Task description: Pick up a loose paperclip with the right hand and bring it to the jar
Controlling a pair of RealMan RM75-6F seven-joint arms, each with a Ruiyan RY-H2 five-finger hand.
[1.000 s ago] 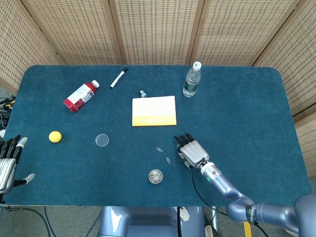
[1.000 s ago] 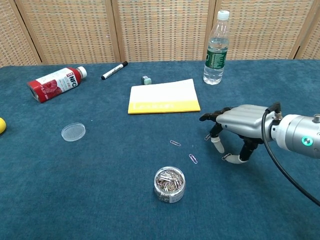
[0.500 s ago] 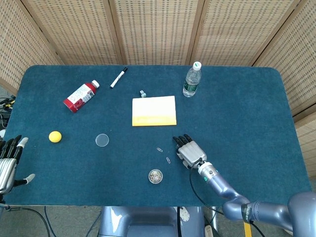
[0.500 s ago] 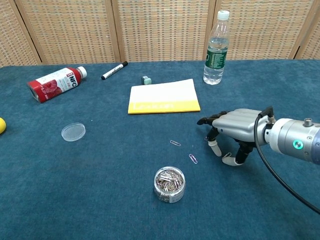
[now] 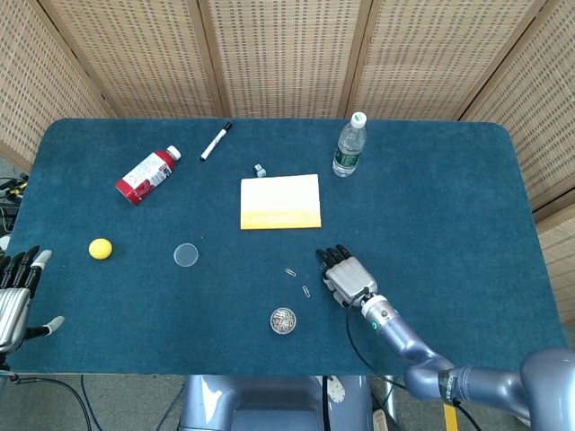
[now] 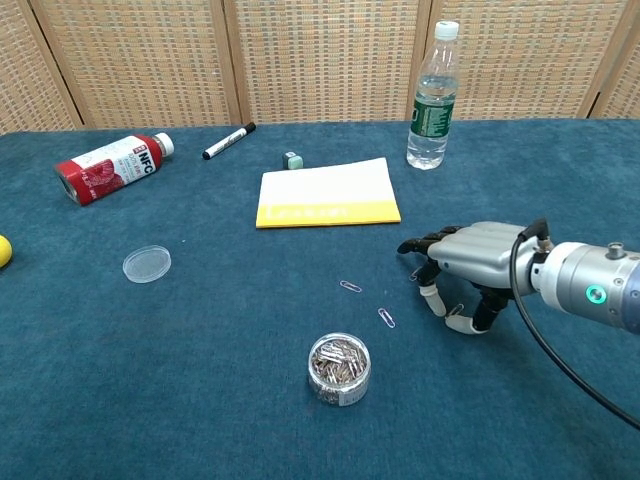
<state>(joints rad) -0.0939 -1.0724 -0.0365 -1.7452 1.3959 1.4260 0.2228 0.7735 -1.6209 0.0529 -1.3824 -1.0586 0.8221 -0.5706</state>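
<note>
My right hand hovers palm down just over the blue cloth, right of centre, its fingers arched with the tips close to the table. A paperclip shows between them. Two loose paperclips lie on the cloth to its left, the nearer one a short way from the fingertips; the head view shows them as small marks. The small clear jar, filled with paperclips, stands lidless near the front edge. My left hand hangs off the table's left edge, fingers spread.
The jar's clear lid lies at the left. A yellow-and-white notepad is behind the paperclips, with a water bottle at the back right. A red bottle, a marker, a small cube and a yellow ball lie further left.
My right hand has sunk slightly toward the cloth and shifted a little; its fingers stay arched. The paperclips, jar and left hand have not moved.
</note>
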